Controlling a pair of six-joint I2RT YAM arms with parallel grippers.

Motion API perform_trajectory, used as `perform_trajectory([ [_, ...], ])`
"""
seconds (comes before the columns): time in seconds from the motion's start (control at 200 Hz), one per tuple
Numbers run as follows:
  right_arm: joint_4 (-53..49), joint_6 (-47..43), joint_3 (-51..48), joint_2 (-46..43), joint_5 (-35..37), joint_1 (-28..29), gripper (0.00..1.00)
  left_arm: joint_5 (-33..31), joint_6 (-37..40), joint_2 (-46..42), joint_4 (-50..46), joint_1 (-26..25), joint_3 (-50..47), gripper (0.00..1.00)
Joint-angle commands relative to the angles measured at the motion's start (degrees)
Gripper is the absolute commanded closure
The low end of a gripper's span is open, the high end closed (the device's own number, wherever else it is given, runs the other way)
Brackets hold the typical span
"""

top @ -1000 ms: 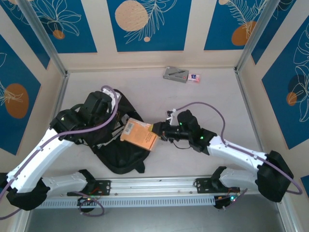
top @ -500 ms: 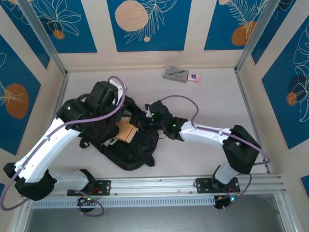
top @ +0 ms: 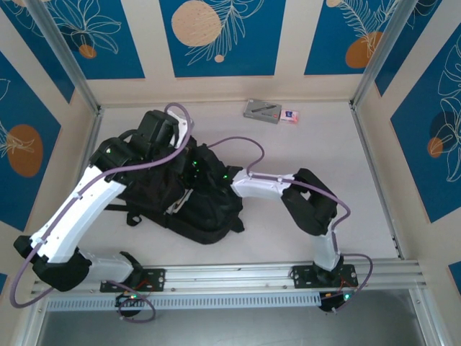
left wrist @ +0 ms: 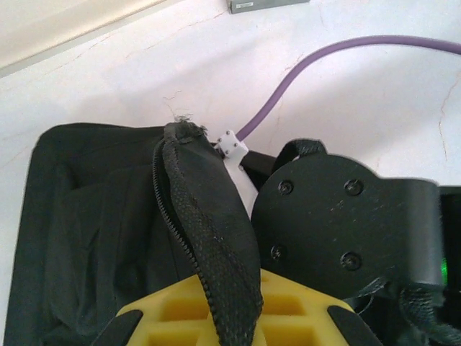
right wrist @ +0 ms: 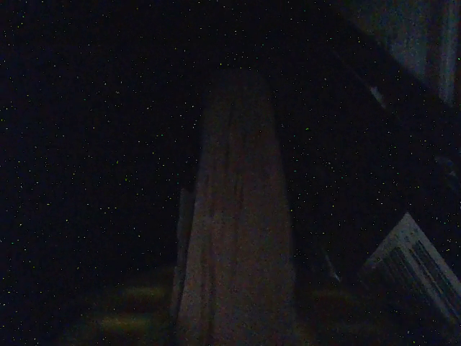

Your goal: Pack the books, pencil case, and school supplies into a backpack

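The black backpack point(top: 205, 216) lies at 8 o'clock on the desk point(top: 324, 144), the left gripper point(left wrist: 232, 321) with jaws clamped on its zip edge. The right gripper point(top: 203, 173) is sunk into the opening from 3 o'clock; in the dark I cannot tell how its jaws stand. The grey pencil case point(top: 261, 110) sits at 12 o'clock, an eraser point(top: 289, 115) just beside it.
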Motion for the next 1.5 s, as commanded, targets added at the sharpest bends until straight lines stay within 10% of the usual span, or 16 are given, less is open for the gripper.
perform_trajectory([
  [0.0,2.0,-3.1,3.4,0.5,-3.2,-0.4,0.53,6.3,-1.5,-1.9,8.4,3.4,-0.3,1.0],
  [0.535,-12.6,-26.7,-13.2,-24.5,-6.8,-3.5,0.31,14.9,-7.2,-2.0,18.6,10.8,-19.6,1.0],
  [1.125,-30.7,-37.3,-31.1,-60.0,5.0,-20.3,0.32,17.6,-10.2,10.8,24.2,-1.9,-24.5,0.98],
  [1.25,-32.8,-38.7,-29.4,-58.8,5.0,-21.4,0.33,16.4,-7.4,11.0,23.0,-1.9,-26.1,0.86],
  [1.375,-35.0,-41.4,-26.1,-54.9,6.3,-21.8,0.34,18.2,-5.9,9.9,21.4,-2.0,-26.7,0.49],
  [1.495,-36.7,-44.7,-21.0,-48.9,6.6,-24.5,0.34,18.7,-5.8,5.5,19.4,-1.9,-26.4,0.33],
])
